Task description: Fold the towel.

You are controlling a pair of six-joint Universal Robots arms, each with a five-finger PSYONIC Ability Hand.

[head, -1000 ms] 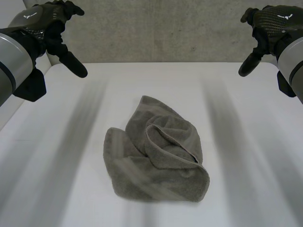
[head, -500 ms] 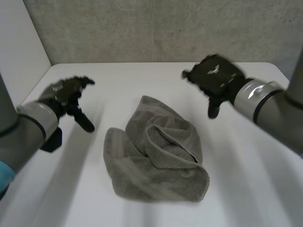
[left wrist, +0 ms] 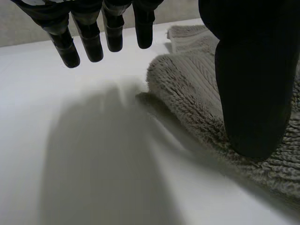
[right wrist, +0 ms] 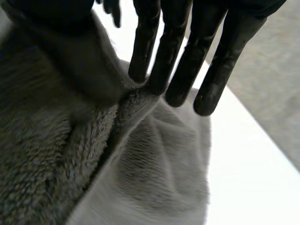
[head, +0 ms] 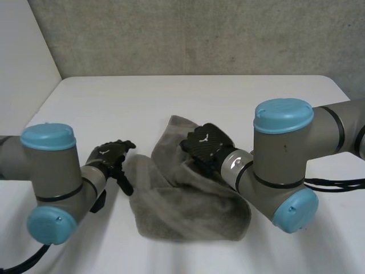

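A grey towel [head: 188, 211] lies crumpled in a heap at the middle of the white table [head: 256, 97]. My left hand [head: 111, 160] is low on the table at the towel's left edge. Its fingers [left wrist: 89, 37] are straight and open above bare table, and its thumb [left wrist: 253, 84] hovers over the towel's [left wrist: 197, 93] fluffy edge. My right hand [head: 206, 145] is on the raised fold in the upper middle of the heap. Its fingers [right wrist: 173, 56] reach down onto a ridge of towel [right wrist: 154, 178] that rises between them and the thumb, pinching it.
A grey wall [head: 199, 34] runs behind the table's far edge. My left arm [head: 54, 177] lies low across the front left, and my right arm [head: 285, 160] across the front right. Bare table lies beyond the towel.
Both arms came down from the far corners to the towel. The left hand arrived at its left edge, still open. The right hand landed on the middle fold and its fingers closed on it.
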